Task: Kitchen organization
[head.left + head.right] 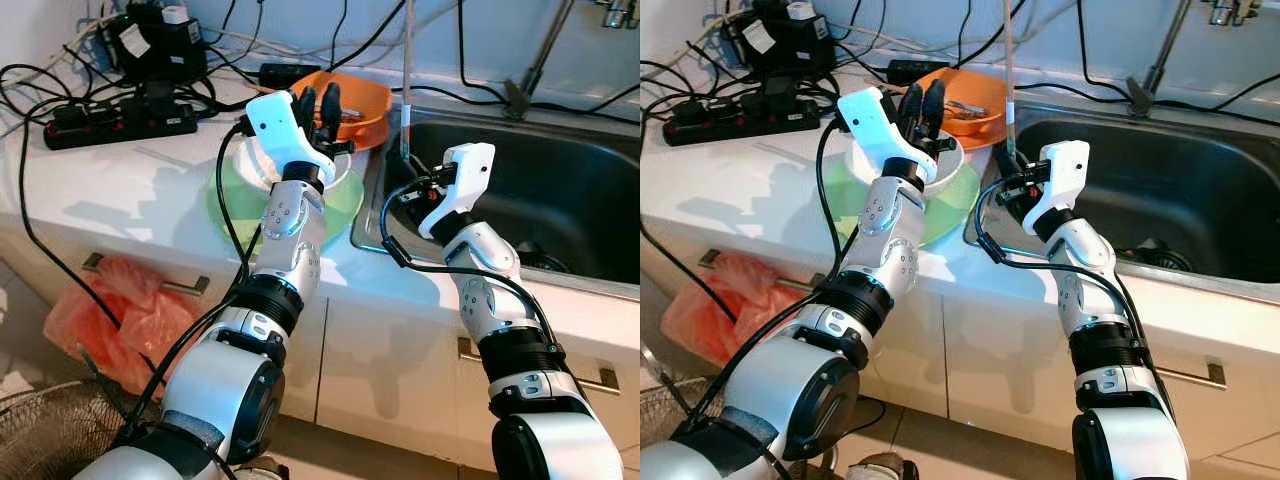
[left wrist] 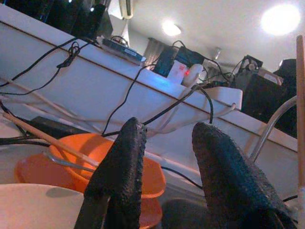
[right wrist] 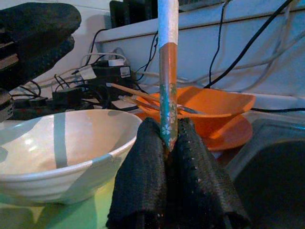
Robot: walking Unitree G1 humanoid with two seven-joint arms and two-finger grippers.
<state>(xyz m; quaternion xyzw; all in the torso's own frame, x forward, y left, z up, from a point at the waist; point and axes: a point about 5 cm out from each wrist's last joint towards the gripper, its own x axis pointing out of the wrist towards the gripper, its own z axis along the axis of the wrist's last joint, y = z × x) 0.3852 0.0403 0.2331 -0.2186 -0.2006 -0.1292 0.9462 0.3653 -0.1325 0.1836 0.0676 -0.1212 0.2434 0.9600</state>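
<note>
The steel sink (image 1: 560,190) serves as the landmark, set into the white counter (image 1: 110,190). Just left of the sink's rim lies a green plate (image 1: 345,205) with a white bowl (image 3: 71,138) standing on it, and behind the bowl, near the sink's back left corner, sits an orange bowl (image 1: 365,100) holding a spoon and a chopstick. Over the sink's left rim the right gripper (image 1: 405,165) has its fingers pinched tight on the lower end of a long chopstick (image 3: 167,71), which stands nearly upright. The left gripper (image 1: 318,105) hovers over the white bowl with its fingers parted and nothing between them.

The step in hand looks like carrying the chopstick to join the utensils in the orange bowl. To do it well, the right arm should lift clear of the sink rim, swing left behind the white bowl, tilt the stick low before letting go, and the left gripper should give way so the arms do not meet
</note>
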